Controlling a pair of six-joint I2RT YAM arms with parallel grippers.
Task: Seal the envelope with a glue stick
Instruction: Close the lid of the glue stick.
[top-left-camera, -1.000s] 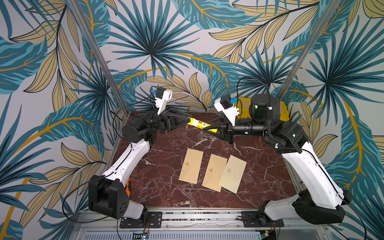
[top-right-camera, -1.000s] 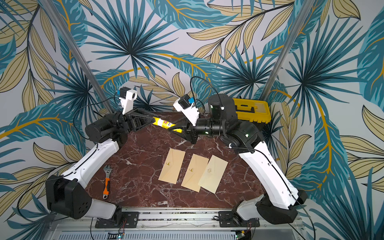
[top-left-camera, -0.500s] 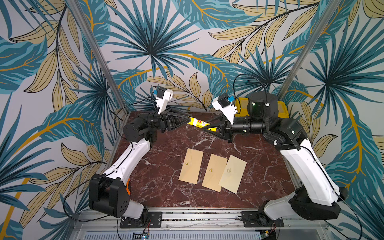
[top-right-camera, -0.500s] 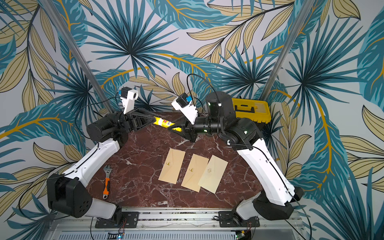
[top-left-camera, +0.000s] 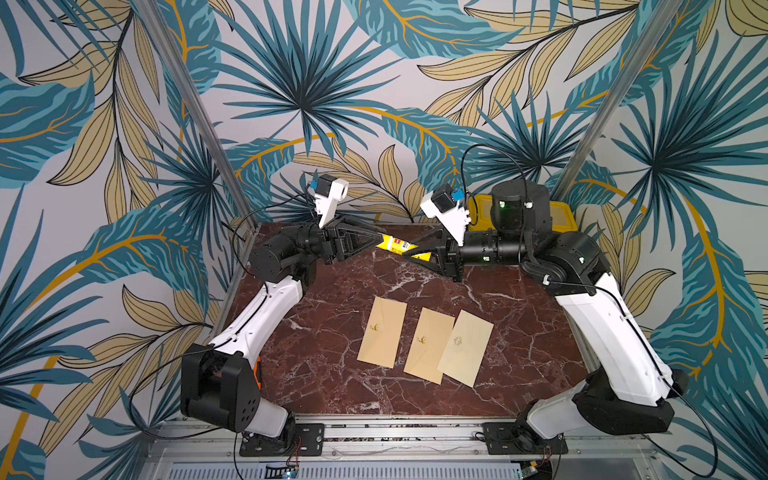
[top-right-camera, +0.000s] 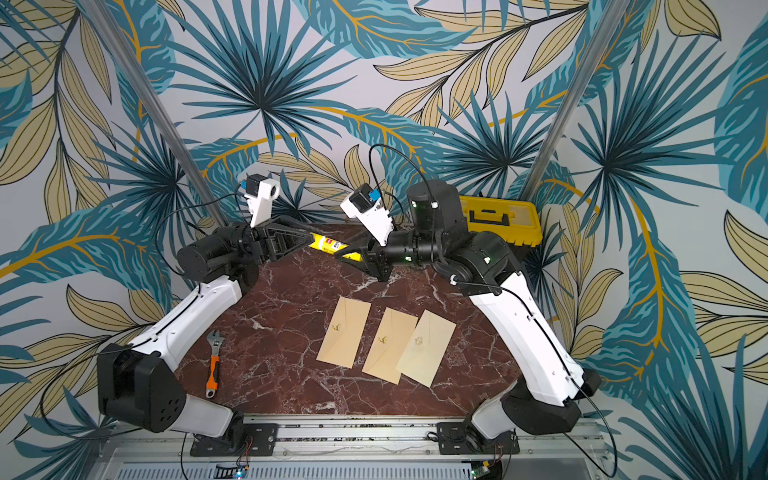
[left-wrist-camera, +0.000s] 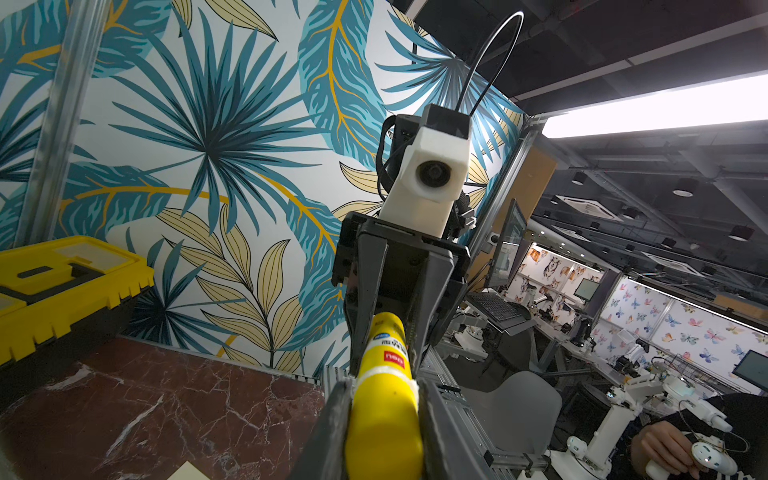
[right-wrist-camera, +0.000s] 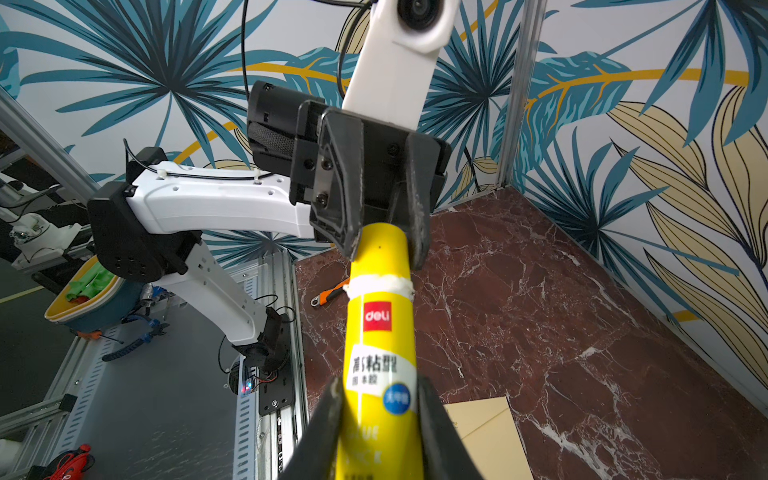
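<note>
The yellow glue stick (top-left-camera: 394, 245) (top-right-camera: 328, 245) hangs level in the air over the back of the table, held from both ends. My left gripper (top-left-camera: 376, 243) (left-wrist-camera: 384, 388) is shut on its plain yellow cap end (left-wrist-camera: 384, 415). My right gripper (top-left-camera: 409, 251) (right-wrist-camera: 380, 386) is shut on its labelled body (right-wrist-camera: 380, 332). A ragged white ring marks the seam between cap and body. Three tan envelopes (top-left-camera: 382, 332) (top-left-camera: 430, 351) (top-left-camera: 465, 353) lie side by side on the marble, the right two overlapping, well below and in front of both grippers.
A yellow toolbox (top-right-camera: 503, 220) (left-wrist-camera: 62, 282) stands at the back right corner behind the right arm. An orange-handled wrench (top-right-camera: 214, 363) lies near the left arm's base. The dark red marble table (top-left-camera: 332, 291) is walled in by leaf-patterned panels.
The right arm's wrist has turned a little and its elbow has shifted back. The glue stick and the left gripper have stayed where they were, both grips unchanged.
</note>
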